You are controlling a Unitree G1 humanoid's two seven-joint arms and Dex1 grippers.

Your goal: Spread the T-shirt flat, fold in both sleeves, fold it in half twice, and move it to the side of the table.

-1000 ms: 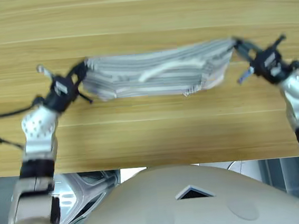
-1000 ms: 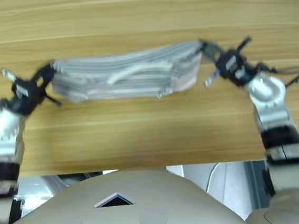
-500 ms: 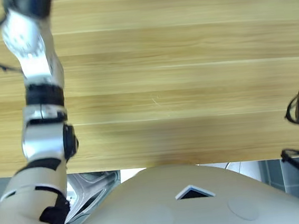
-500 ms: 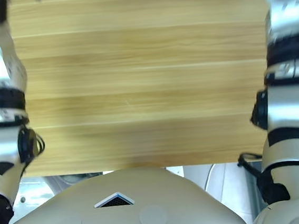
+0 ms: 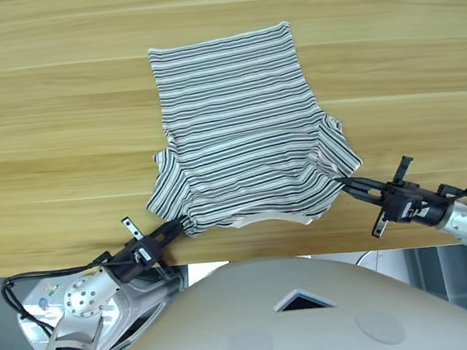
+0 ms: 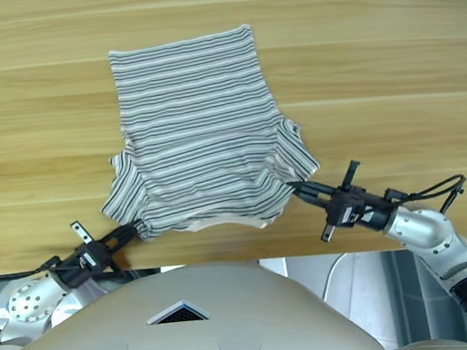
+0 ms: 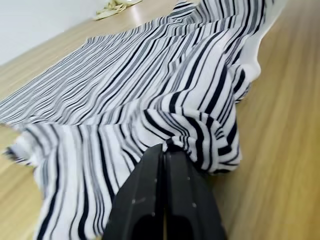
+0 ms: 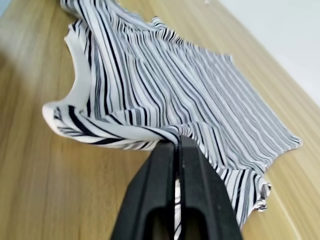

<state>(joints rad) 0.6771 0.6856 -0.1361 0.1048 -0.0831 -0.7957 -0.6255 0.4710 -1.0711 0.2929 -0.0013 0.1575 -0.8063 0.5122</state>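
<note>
Left eye view, whole T-shirt (image 5: 241,125), right wrist view, right tool (image 8: 176,142) pinching it

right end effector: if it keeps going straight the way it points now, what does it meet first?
The T-shirt. The right end effector is shut on its near edge and points into the cloth, so it would probably bunch the striped fabric ahead before meeting anything else.

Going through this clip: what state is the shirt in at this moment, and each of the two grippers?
T-shirt: spread out on the table, not folded, both sleeves out and slightly bunched, hem at the far side.
left gripper: shut on the T-shirt, at its near left corner by the sleeve.
right gripper: shut on the T-shirt, at its near right corner by the sleeve.
</note>
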